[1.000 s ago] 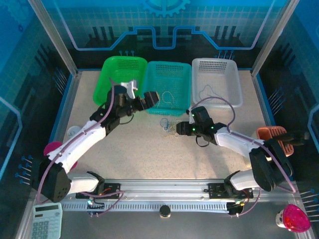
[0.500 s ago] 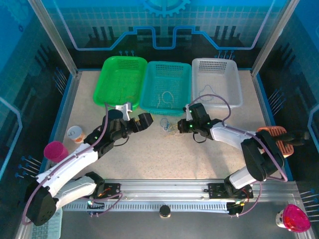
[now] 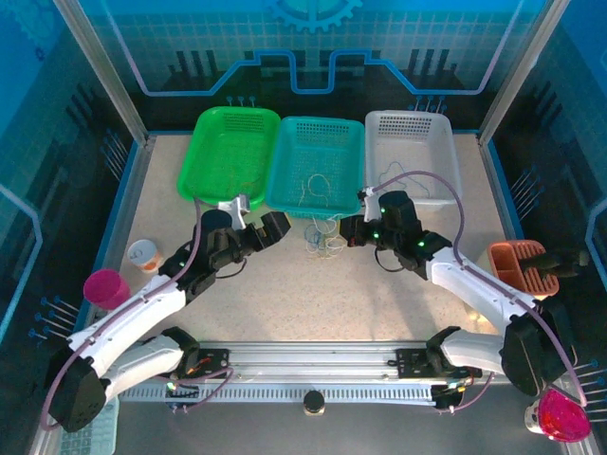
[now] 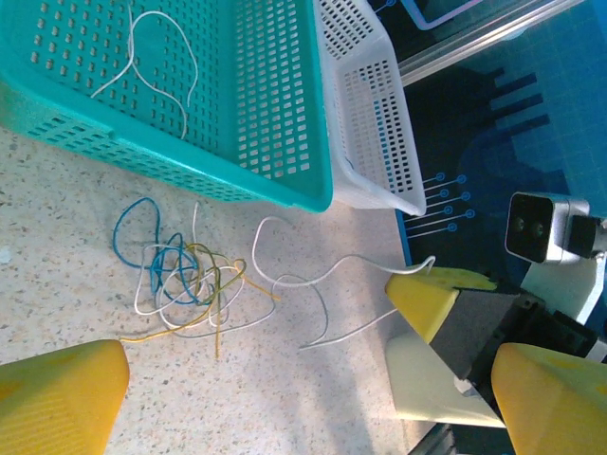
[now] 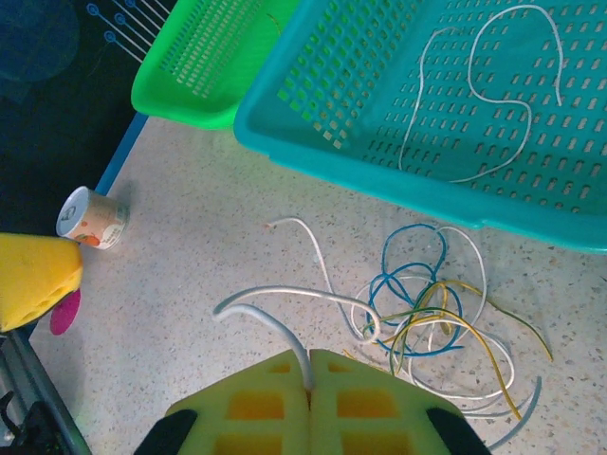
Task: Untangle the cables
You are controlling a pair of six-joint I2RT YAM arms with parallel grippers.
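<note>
Right fingers pressed together, pinching a white cable end; tangle lies on bench at their 1 o'clock; left fingers spread wide.

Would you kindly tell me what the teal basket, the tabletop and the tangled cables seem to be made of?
Teal basket: probably moulded plastic, slightly glossy, slotted walls.
Tabletop: matte speckled beige, stone-like or laminate, unclear which.
Cables: thin wires in smooth, plastic-looking coloured sheathing.

Green basket, teal basket, white basket abreast; pink cup left
</note>
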